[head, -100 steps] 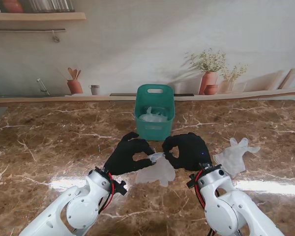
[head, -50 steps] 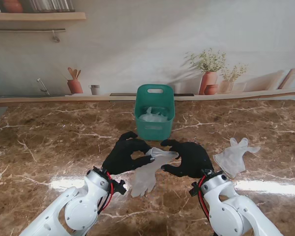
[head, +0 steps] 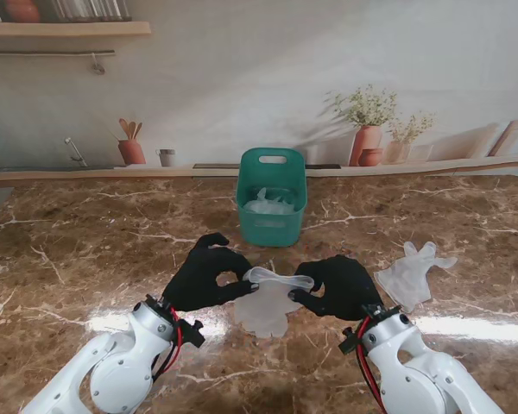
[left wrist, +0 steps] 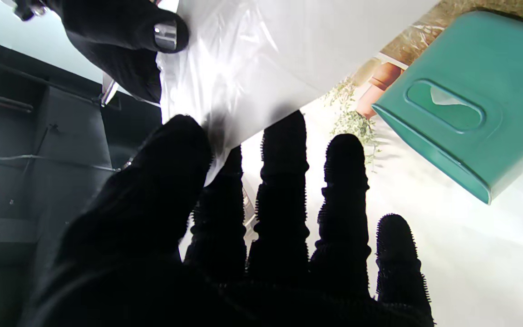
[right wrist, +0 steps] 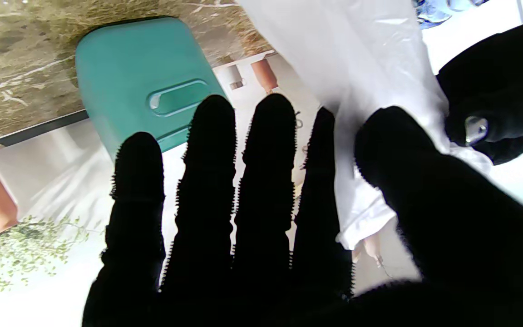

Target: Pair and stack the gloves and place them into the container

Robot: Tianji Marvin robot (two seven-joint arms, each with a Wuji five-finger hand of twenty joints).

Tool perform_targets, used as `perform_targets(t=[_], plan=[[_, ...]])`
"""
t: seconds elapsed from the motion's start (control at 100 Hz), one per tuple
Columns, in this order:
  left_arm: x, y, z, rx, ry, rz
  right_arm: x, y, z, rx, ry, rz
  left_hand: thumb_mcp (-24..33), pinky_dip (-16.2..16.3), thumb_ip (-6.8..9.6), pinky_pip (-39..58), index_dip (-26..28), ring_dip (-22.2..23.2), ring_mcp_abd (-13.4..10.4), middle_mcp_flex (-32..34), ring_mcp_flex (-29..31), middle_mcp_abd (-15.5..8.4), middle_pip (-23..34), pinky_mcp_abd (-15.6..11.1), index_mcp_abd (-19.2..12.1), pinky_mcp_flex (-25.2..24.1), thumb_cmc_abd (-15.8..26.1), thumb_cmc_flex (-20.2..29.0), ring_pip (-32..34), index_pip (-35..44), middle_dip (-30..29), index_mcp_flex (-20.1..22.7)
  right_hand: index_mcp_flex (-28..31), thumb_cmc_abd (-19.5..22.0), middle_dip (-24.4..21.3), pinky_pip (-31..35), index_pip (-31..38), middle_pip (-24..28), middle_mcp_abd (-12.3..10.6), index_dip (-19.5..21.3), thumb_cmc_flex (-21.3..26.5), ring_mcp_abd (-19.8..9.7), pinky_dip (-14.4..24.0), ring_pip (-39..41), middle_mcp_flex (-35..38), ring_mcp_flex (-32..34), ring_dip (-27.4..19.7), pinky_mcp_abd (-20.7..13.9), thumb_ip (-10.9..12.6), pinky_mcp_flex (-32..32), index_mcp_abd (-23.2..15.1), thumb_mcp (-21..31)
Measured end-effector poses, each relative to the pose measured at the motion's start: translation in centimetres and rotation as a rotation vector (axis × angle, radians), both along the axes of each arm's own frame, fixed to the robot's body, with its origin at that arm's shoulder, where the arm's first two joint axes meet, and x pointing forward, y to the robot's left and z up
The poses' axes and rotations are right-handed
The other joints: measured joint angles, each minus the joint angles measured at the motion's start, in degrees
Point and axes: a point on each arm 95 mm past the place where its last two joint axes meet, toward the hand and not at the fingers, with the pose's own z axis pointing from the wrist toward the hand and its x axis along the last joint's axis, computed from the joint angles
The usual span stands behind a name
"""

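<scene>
Thin, limp, slippery translucent glove (head: 268, 302) is being pinched at cuff edge betw. thumb & index by left hand (head: 205, 278) & right hand (head: 338, 287); best held there.

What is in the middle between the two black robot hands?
A see-through plastic glove hangs stretched between the left hand and the right hand, each pinching one side of its cuff. The stand view shows this.
</scene>
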Motion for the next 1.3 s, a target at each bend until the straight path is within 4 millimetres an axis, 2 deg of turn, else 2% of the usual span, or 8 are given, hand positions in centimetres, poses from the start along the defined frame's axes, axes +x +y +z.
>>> perform_targets(t=[0.12, 0.23, 0.38, 0.67, 0.81, 1.01, 1.21, 1.3], plan=[[-1.6, 0.9, 0.7, 0.028, -0.005, -0.042, -1.3, 0.3, 0.5, 0.011, -0.004, 0.077, 0.0, -0.6, -0.38, 3.1, -1.4, 0.0, 1.0, 2.9, 3.2, 0.2, -1.5, 1.1, 0.2, 1.6, -0.5, -0.5, 0.2, 0.0, -0.9, 1.5, 2.0, 2.5, -0.9, 0.4, -0.3, 0.2, 0.2, 4.2, -0.1, 0.2, 0.0, 0.0, 0.2, 0.1, 0.0, 0.0, 0.0, 0.1, 2.0, -0.1], [-3.1, 1.6, 1.3, 0.043, 0.009, -0.073, -2.4, 0.6, 1.1, -0.006, 0.025, 0.155, 0.1, -0.6, -0.37, 7.4, -3.3, -0.7, 1.9, 8.0, 7.4, 1.1, -4.2, 2.7, 4.5, 3.8, -0.5, -0.4, 2.0, 1.4, -6.0, 4.6, 3.9, 5.4, -0.9, 1.4, -1.6, 1.8, 0.8, 9.1, -0.8, 0.5, 0.0, 1.4, 1.5, 0.2, 0.3, 0.0, 0.0, 0.6, 3.5, -0.1], [-5.3, 2.3, 2.3, 0.075, 0.03, -0.155, -4.1, 0.8, 2.0, 0.011, 0.014, 0.233, 2.7, -0.5, -0.37, 9.8, -3.7, -0.9, 2.1, 9.2, 9.0, 1.3, -4.7, 3.2, 5.9, 5.6, -0.5, -0.5, 2.8, 1.4, -8.3, 5.3, 6.3, 8.1, 0.5, 3.8, -2.2, 3.9, 1.2, 14.4, -1.5, 0.8, 0.6, 5.2, 3.1, 1.6, 1.3, 0.5, 0.0, 1.7, 4.3, -0.1], [-6.5, 2.8, 2.1, 0.09, 0.064, -0.189, -5.2, 2.0, 1.8, 0.107, 0.113, 0.338, 6.4, -0.5, -0.37, 10.3, -3.9, -0.9, 2.1, 9.2, 10.2, 1.4, -4.5, 3.2, 7.5, 5.7, -0.5, -1.8, 4.2, 2.8, -9.0, 6.6, 9.0, 10.2, 1.2, 5.8, -2.9, 4.9, 1.5, 17.1, -2.9, 1.1, 1.4, 7.1, 3.9, 3.2, 1.7, 1.4, 2.2, 2.4, 4.9, -0.7], [-5.6, 3.1, 0.8, 0.127, 0.133, -0.15, -3.6, 3.1, 0.1, 0.134, 0.201, 0.327, 6.8, -0.5, -0.41, 10.3, -3.9, -0.9, 2.1, 9.2, 10.2, 1.4, -4.5, 3.2, 7.6, 5.7, -0.5, -1.8, 4.3, 2.8, -9.0, 6.6, 9.0, 10.4, 1.2, 5.8, -3.5, 4.9, 1.5, 17.6, -2.9, 1.1, 1.4, 7.1, 3.9, 3.2, 1.7, 1.4, 2.2, 2.4, 4.9, -0.7], [-2.6, 3.4, -2.3, 0.221, 0.243, -0.122, 0.2, 3.6, -3.1, 0.122, 0.351, 0.259, 6.8, -0.6, -0.41, 10.3, -3.5, -0.9, 2.1, 9.2, 10.2, 1.4, -4.5, 3.2, 7.6, 5.5, -0.5, -1.8, 4.3, 2.8, -9.0, 6.5, 9.0, 10.6, 1.3, 5.8, -4.3, 4.9, 1.7, 18.2, -2.9, 1.4, 1.4, 7.1, 3.9, 3.1, 1.7, 1.4, 2.2, 1.8, 5.0, -0.7], [1.0, 3.0, -5.1, 0.278, 0.307, -0.027, 4.0, 3.1, -6.0, 0.026, 0.36, 0.148, 6.7, -0.6, -0.42, 10.3, -3.5, -1.0, 2.1, 9.2, 9.6, 1.5, -4.5, 3.2, 7.4, 4.9, -0.5, -1.8, 4.3, 2.7, -9.0, 6.5, 8.8, 10.6, 1.3, 5.8, -4.9, 4.9, 1.7, 18.1, -2.9, 1.4, 1.4, 7.1, 3.6, 2.9, 1.7, 1.3, 2.2, 0.9, 5.0, -0.7], [2.7, 2.8, -6.3, 0.293, 0.322, -0.001, 6.0, 2.5, -7.7, -0.045, 0.353, 0.127, 2.9, -0.6, -0.42, 10.2, -3.4, -1.3, 2.5, 7.9, 7.0, 1.7, -4.5, 3.3, 5.8, 4.0, 0.3, -1.4, 3.5, 2.1, -9.2, 6.3, 8.7, 10.0, 1.3, 5.8, -4.9, 4.9, 1.7, 18.1, -2.9, 1.4, 1.4, 7.1, 3.1, 2.9, 1.7, 1.2, 2.2, 0.8, 5.0, -0.7]])
